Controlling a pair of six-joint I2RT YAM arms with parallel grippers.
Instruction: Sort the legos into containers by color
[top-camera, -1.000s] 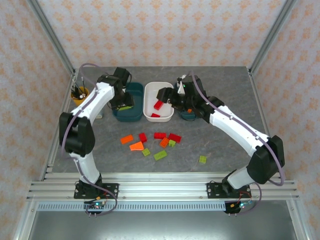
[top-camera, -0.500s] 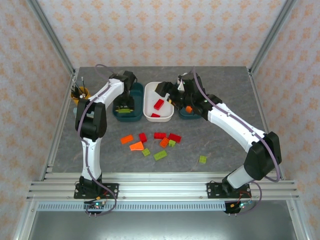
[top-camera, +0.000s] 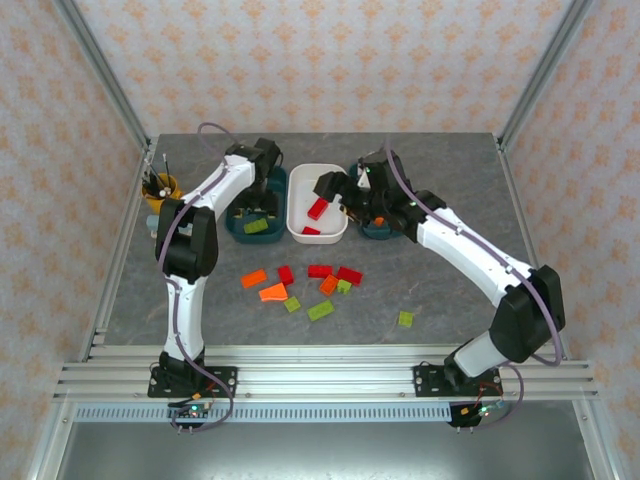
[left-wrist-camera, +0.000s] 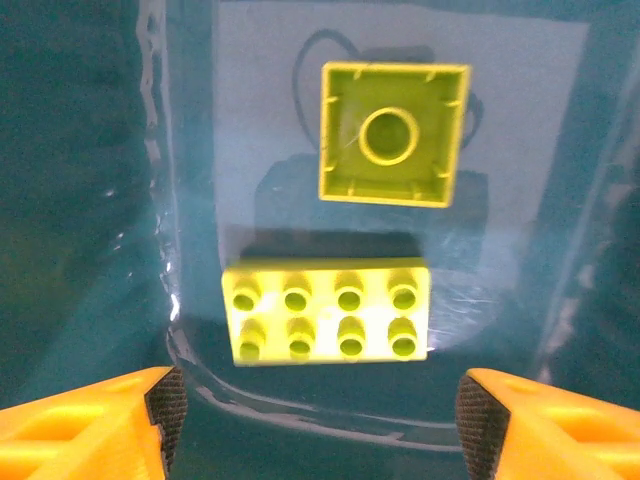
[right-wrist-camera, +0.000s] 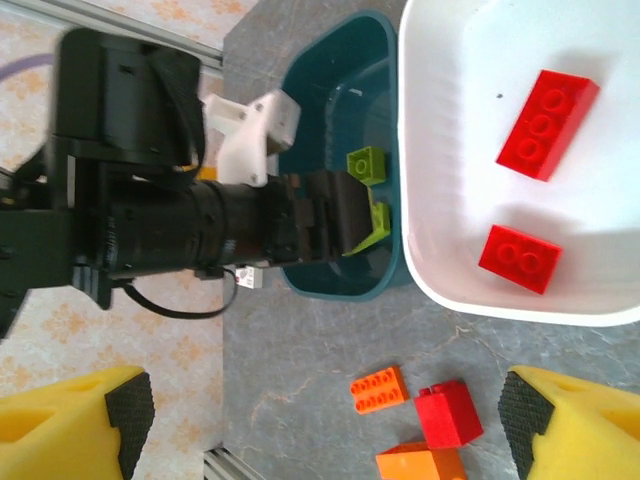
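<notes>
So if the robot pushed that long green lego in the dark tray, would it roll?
Probably not: the long green lego lies flat with square edges, so it would likely slide. The tray floor looks glossy, so it may skid easily.

White tray (right-wrist-camera: 450, 150), upper right: two red bricks (right-wrist-camera: 546, 124) inside. Teal tray (right-wrist-camera: 335, 70), top centre: lime bricks (right-wrist-camera: 367, 164). Orange brick (right-wrist-camera: 379, 389) and red brick (right-wrist-camera: 448, 412) on table (right-wrist-camera: 300, 390), bottom centre.

The left arm (top-camera: 205, 200) has straightened, its gripper (left-wrist-camera: 320, 420) now open over lime bricks (left-wrist-camera: 327, 310) in the teal tray (left-wrist-camera: 80, 200).
</notes>
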